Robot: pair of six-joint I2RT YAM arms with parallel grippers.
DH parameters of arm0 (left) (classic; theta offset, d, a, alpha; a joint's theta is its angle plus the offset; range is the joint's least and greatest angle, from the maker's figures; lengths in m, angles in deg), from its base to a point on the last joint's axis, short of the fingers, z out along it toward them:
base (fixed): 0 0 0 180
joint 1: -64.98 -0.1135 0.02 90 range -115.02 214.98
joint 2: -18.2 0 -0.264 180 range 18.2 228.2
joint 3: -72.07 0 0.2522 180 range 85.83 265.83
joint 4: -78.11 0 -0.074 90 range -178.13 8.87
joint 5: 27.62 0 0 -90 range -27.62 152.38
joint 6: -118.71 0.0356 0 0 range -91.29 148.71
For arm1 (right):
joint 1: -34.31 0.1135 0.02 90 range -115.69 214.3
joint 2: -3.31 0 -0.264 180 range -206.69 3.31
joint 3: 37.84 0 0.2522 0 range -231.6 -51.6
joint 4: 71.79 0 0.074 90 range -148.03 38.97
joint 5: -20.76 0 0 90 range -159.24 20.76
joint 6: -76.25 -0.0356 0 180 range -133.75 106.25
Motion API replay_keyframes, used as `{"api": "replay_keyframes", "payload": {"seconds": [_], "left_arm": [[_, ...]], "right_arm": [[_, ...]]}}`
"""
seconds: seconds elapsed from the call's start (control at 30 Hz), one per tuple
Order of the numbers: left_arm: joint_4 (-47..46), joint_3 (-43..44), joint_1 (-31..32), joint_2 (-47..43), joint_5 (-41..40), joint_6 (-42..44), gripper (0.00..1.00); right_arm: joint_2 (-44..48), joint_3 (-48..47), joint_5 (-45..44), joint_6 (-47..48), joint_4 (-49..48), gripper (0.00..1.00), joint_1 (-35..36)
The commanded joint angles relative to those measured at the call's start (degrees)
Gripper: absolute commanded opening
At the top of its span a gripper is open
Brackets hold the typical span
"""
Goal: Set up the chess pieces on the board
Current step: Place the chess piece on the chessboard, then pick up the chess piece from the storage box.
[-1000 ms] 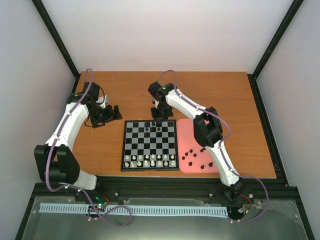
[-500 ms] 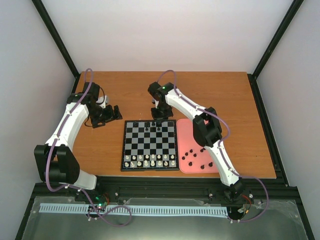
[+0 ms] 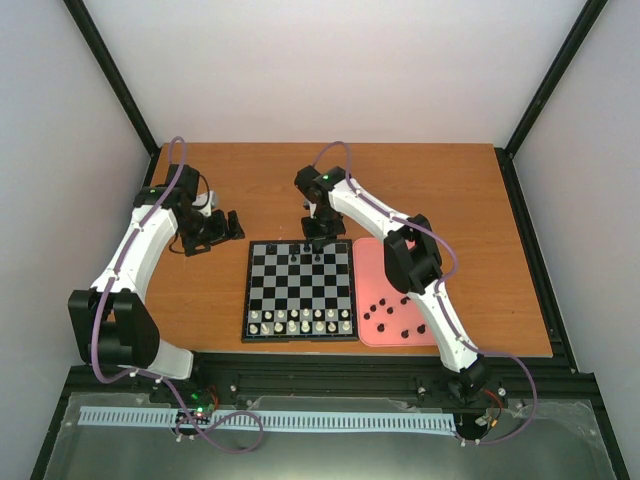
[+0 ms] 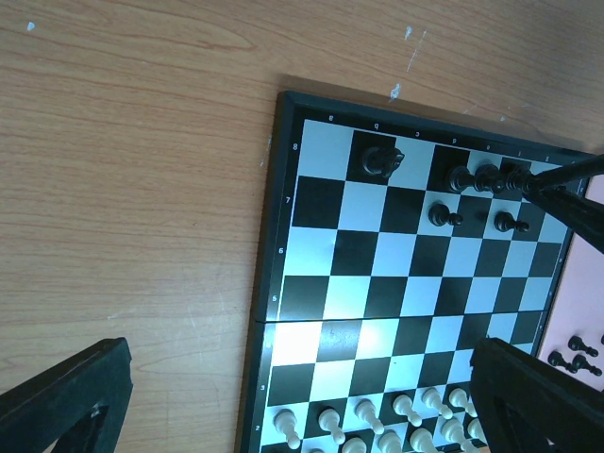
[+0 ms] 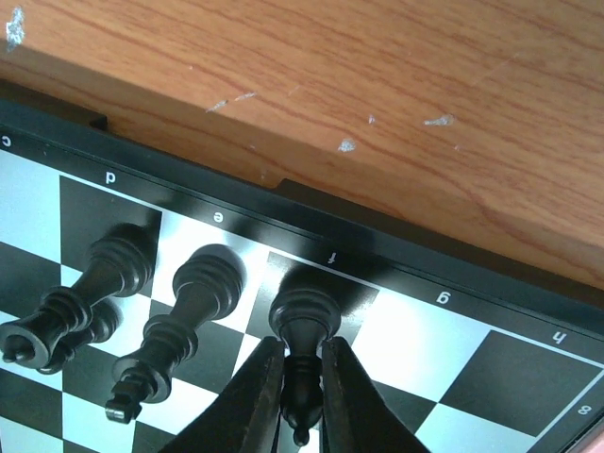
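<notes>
The board [image 3: 258, 290] lies in the middle of the table, black chess pieces [image 3: 305, 252] on its far rows. My right gripper [image 3: 318, 238] is over the far edge. In the right wrist view my right gripper [image 5: 303, 347] is shut on the neck of a black piece [image 5: 304, 313] whose base rests on the dark f square. Two taller black pieces [image 5: 203, 283] stand just left of it. More black pieces [image 3: 400, 315] lie on the pink tray [image 3: 372, 262]. My left gripper [image 3: 215, 228] hovers open left of the board, nothing between its fingers [image 4: 66, 396].
White pieces [image 3: 300, 320] fill the board's two near rows, also seen in the left wrist view [image 4: 377, 425]. The pink tray touches the board's right side. Bare wooden table [image 3: 440, 190] lies behind and to the right.
</notes>
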Motion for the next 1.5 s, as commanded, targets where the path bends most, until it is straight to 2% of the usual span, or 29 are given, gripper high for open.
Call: {"api": "replay_keyframes", "payload": {"seconds": [0.0,0.63,0.97,1.03,1.23,1.47], "left_arm": [[0.3,1.0,0.2,-0.2,0.5,0.2,1.0],[0.7,1.9,0.2,-0.1,1.0,0.1,1.0],[0.6,2.4,0.2,0.6,0.9,0.2,1.0],[0.8,2.7,0.2,0.7,0.8,0.2,1.0],[0.8,2.6,0.2,0.6,1.0,0.3,1.0],[0.2,1.8,0.2,0.2,2.4,0.0,1.0]], "right_arm": [[-1.5,-1.4,-0.8,0.0,0.4,0.14,0.6],[3.6,-1.9,-2.9,0.0,0.2,0.39,0.7],[11.8,-1.2,-8.5,-0.8,4.9,0.43,-0.2],[16.0,2.2,-10.4,-1.5,5.4,0.43,-0.5],[34.7,27.0,-16.3,-6.6,4.9,0.44,-2.1],[54.0,53.6,-12.7,-15.5,5.0,0.44,-4.6]]}}
